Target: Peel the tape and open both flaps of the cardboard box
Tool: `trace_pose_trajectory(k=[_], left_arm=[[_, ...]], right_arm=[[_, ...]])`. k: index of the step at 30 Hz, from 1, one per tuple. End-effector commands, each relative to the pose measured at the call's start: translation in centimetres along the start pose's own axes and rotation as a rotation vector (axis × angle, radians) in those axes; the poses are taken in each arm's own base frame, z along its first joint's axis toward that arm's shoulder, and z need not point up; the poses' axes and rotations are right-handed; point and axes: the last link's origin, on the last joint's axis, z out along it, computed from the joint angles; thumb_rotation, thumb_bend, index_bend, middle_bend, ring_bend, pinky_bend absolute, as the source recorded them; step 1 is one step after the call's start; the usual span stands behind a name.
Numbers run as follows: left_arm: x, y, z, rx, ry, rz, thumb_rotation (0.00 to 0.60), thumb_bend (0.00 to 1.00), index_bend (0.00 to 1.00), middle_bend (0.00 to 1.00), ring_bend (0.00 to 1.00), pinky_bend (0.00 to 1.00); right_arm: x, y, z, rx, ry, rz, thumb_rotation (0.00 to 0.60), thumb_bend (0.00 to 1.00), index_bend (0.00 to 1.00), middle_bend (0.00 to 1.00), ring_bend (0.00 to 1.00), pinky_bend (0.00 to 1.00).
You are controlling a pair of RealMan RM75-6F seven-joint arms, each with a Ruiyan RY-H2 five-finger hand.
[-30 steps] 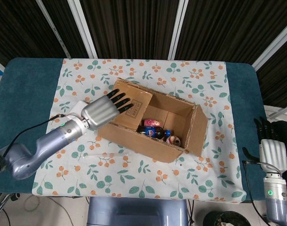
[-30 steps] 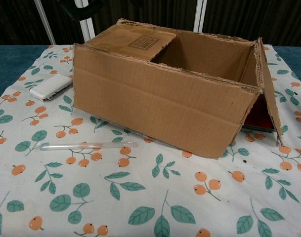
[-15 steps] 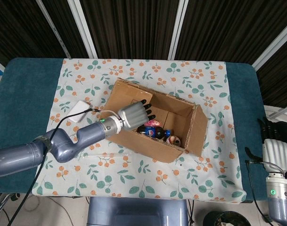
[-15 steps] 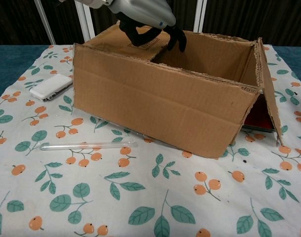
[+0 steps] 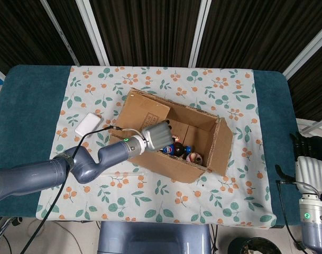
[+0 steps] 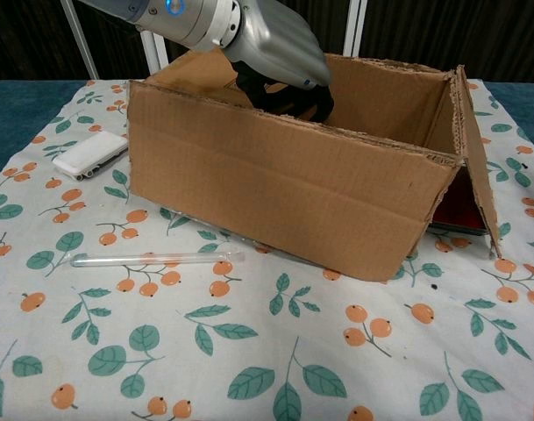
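Your left hand [image 5: 159, 137] dips inside the cardboard box [image 6: 284, 189], its finger pose hidden; hook beneath the folded-in flap [image 5: 142, 112] and lift outward.

The box [image 5: 174, 135] is open at the top; bottles [image 5: 174, 148] crowd its floor; the left hand [image 5: 159, 136] fills its near-left corner; the right flap [image 5: 224, 148] hangs outward.

Robot test lab, staged as home tabletop. Table [image 5: 28, 100] wore teal cover under floral cloth [image 5: 203, 84] printed with orange berries and green leaves. Dark ribbed panels [image 5: 145, 32] with white struts [image 5: 100, 32] lined far side. Loose cable [image 5: 23, 233] trailed off near left edge, bare floor beneath.
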Motion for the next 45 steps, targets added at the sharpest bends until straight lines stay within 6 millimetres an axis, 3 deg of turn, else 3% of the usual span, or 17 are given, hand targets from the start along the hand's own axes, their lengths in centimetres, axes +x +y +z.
trace_pose_trajectory(k=[1,8,20,24,37,45], left_arm=[[0.2,-0.2,-0.1,0.007,0.005,0.012,0.6,1.0,0.41,0.55,0.36,0.34],[1.1,-0.9,-0.7,0.03,0.031,0.034,0.6,1.0,0.48,0.66,0.4,0.37],[3.6,-3.0,-3.5,0.084,0.073,0.069,0.6,1.0,0.48,0.67,0.41,0.37],[4.7,-4.5,-6.3,0.127,0.087,0.083,0.6,1.0,0.49,0.67,0.41,0.37],[4.3,-6.5,-11.4,0.211,0.065,0.09,0.6,1.0,0.49,0.67,0.41,0.37],[2.3,-7.5,-14.9,0.274,0.019,0.071,0.6,1.0,0.49,0.67,0.41,0.37]], right_arm=[[-0.1,0.0,0.0,-0.001,-0.001,0.003,0.6,0.35,0.0,0.0,0.02,0.23],[-0.1,-0.1,0.0,-0.001,-0.002,0.007,0.6,0.35,0.0,0.0,0.02,0.23],[-0.2,-0.1,-0.1,-0.006,-0.008,0.018,0.6,0.36,0.0,0.0,0.02,0.23],[-0.3,0.0,0.0,-0.01,-0.01,0.021,0.6,0.36,0.0,0.0,0.02,0.23],[-0.4,-0.1,-0.1,-0.008,-0.015,0.026,0.6,0.36,0.01,0.0,0.02,0.23],[-0.4,-0.2,-0.2,-0.008,-0.02,0.031,0.6,0.36,0.01,0.0,0.02,0.23]])
